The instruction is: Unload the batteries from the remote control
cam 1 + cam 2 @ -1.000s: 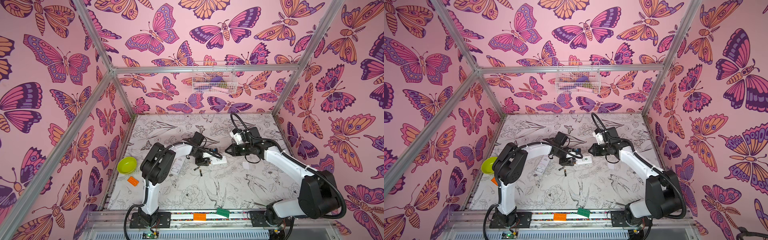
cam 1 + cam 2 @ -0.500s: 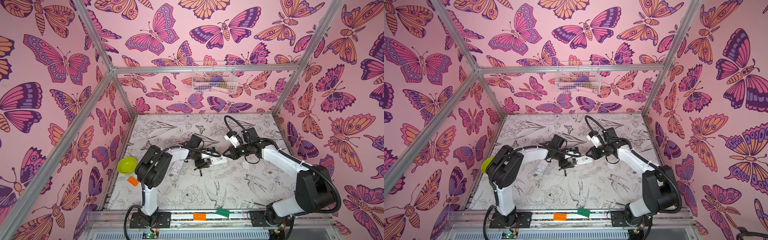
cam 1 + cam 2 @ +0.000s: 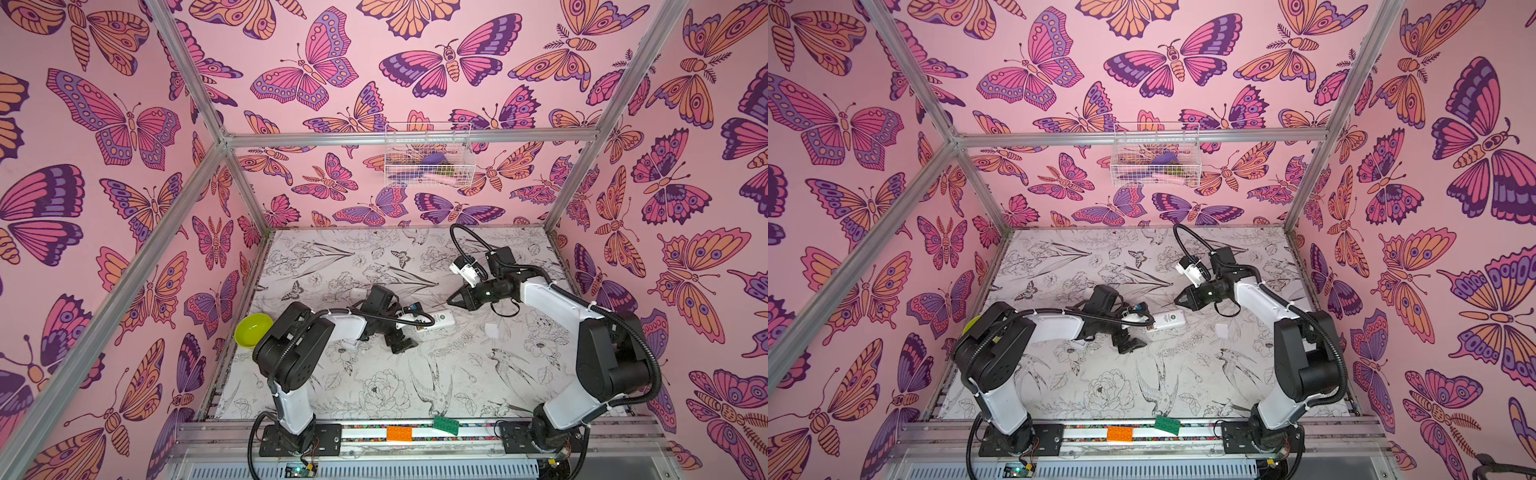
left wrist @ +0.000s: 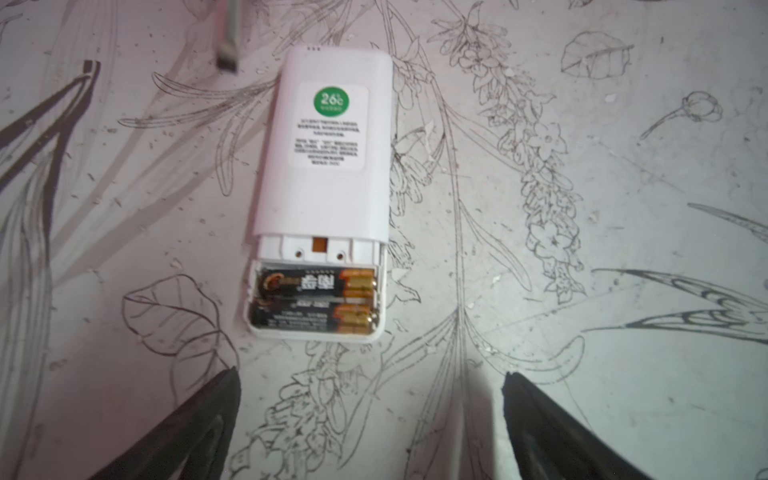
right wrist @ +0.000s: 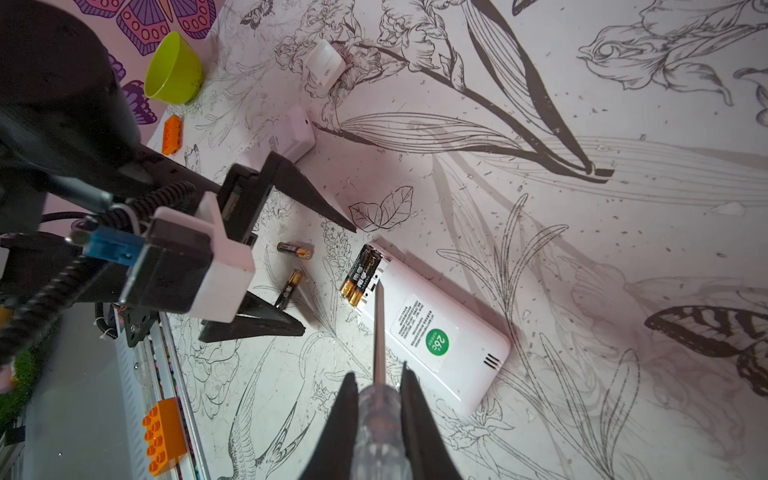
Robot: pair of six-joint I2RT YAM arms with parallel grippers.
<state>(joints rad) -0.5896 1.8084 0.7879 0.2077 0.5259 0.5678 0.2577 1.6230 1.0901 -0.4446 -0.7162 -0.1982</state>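
The white remote control [image 3: 436,320] [image 3: 1169,320] lies face down mid-table with its battery bay uncovered. Two black, gold-ended batteries [image 4: 316,282] [image 5: 359,274] sit side by side in the bay. Two more batteries [image 5: 294,250] [image 5: 289,289] lie loose on the table between the remote and my left gripper. My left gripper [image 4: 370,382] [image 3: 409,332] stands open and empty just short of the bay end. My right gripper [image 5: 378,370] [image 3: 451,298] is shut on a clear-handled screwdriver [image 5: 380,415], whose shaft points at the bay's edge.
A second white remote [image 5: 286,137] and a white cover [image 5: 328,66] lie beyond the left gripper. Another white cover [image 3: 492,331] lies right of the remote. A green bowl [image 3: 252,330] and an orange brick [image 5: 172,133] sit at the left wall; more bricks [image 3: 399,433] rest on the front rail.
My left gripper has opened wide and its arm has drawn back slightly from the remote. The right gripper with the screwdriver has stayed near the remote.
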